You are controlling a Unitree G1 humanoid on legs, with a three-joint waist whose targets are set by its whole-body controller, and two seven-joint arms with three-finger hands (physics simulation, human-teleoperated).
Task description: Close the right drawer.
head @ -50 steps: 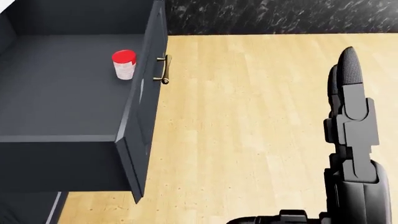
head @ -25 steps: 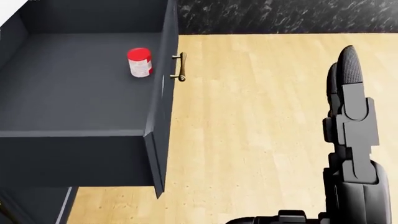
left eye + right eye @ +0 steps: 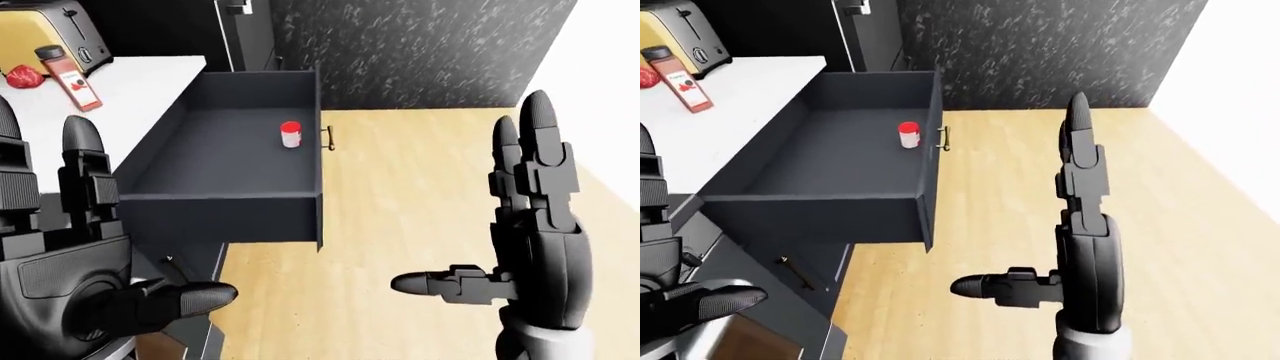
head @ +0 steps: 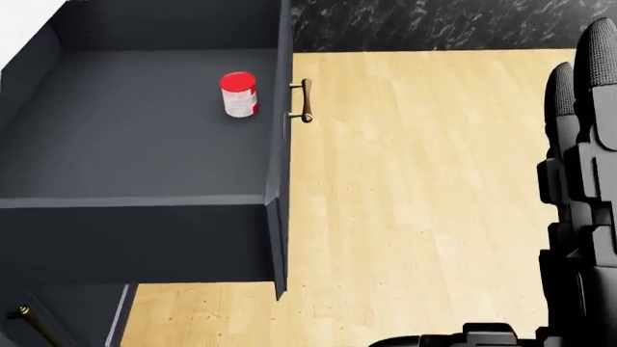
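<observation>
The right drawer [image 4: 116,144] is dark grey and stands pulled far out over the wood floor. Its front panel [image 4: 281,217] shows edge-on, with a brass handle [image 4: 306,100] on its right face. A small jar with a red lid [image 4: 238,94] stands upright inside, near the front panel. My right hand [image 3: 500,225] is open, fingers straight up and thumb out to the left, well to the right of the drawer front and apart from it. My left hand [image 3: 110,217] is open at the lower left of the left-eye view, empty, below the drawer's near wall.
A white counter [image 3: 120,82] to the drawer's left carries a toaster [image 3: 55,30], a red-labelled spice bottle [image 3: 75,75] and a red item [image 3: 22,75]. A black marbled wall [image 3: 420,52] closes the top. Lower cabinet fronts with a brass handle [image 3: 795,271] lie under the drawer.
The whole head view has shifted: drawer, jar and handle now sit further right in the picture, so the camera moved. My right hand sits further right and higher in the view.
</observation>
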